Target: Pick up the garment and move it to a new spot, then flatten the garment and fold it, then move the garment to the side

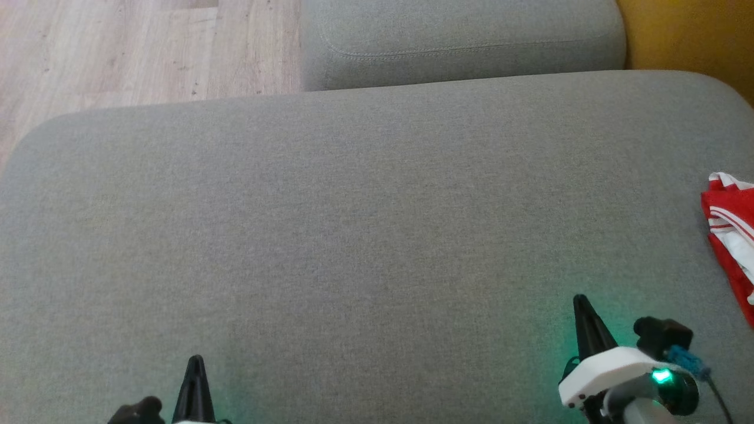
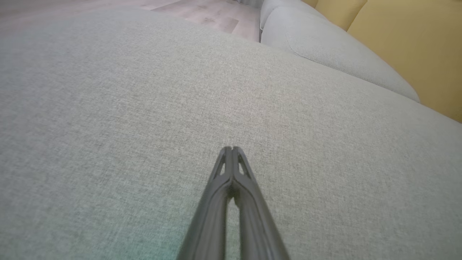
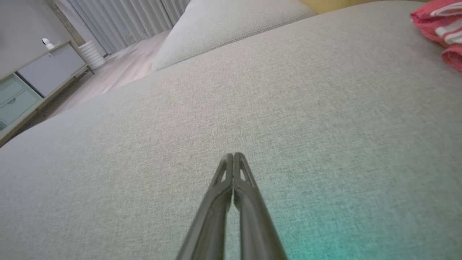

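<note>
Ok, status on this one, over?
Both shut, empty: left claw, right claw. Red-and-white garment crumpled at right edge of cushion, untouched. No obstacle seen.

The sofa seat (image 1: 353, 206) is covered with grey woven cloth, matt and a little rough, and the floor (image 1: 118, 47) is pale wood with visible grain. The garment (image 1: 733, 235) is soft red and white cloth, and the right gripper (image 3: 234, 156) looks like dark matt plastic.

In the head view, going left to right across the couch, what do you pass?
left hand → right hand → red and white garment, at the right edge.
</note>
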Robot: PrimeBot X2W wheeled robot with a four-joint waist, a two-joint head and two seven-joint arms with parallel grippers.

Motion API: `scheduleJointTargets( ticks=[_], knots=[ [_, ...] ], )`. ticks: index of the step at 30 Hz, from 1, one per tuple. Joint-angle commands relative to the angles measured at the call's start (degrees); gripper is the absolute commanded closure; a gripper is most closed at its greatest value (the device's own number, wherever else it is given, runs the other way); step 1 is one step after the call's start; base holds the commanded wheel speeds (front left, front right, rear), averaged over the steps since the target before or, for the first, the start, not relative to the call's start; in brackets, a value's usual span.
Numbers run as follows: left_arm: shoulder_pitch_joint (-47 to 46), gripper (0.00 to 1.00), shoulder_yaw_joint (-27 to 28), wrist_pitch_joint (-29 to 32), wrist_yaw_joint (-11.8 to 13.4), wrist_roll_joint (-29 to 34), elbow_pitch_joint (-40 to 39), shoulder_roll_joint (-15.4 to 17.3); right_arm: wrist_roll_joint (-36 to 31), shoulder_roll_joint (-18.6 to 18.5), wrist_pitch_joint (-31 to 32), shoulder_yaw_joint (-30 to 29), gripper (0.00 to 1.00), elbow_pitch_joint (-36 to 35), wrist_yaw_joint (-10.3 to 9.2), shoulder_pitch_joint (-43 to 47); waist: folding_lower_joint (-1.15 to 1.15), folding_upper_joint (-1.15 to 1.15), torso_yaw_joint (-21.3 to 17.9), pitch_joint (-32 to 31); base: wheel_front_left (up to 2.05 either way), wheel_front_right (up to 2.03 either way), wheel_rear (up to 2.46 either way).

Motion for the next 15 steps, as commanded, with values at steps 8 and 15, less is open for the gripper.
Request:
scheduleJointTargets(
  ticks=[8,15],
  knots=[
    [-3.13,1.00,1.85,1.44,-0.67,-5.80,-2.80,0.05,6.51,-0.14,1.53,-0.99,1.00,-3.67,-0.01,-1.97,0.00,0.00,0.03,-0.04,0.00,0.00,0.00],
    [-3.54,1.00,2.42,2.45,-1.06,-9.52,-3.41,0.06,10.57,-0.15,2.54,-1.49,1.00,-4.88,-0.01,-1.83,0.00,0.00,0.06,-0.06,0.00,0.00,0.00]
  ],
)
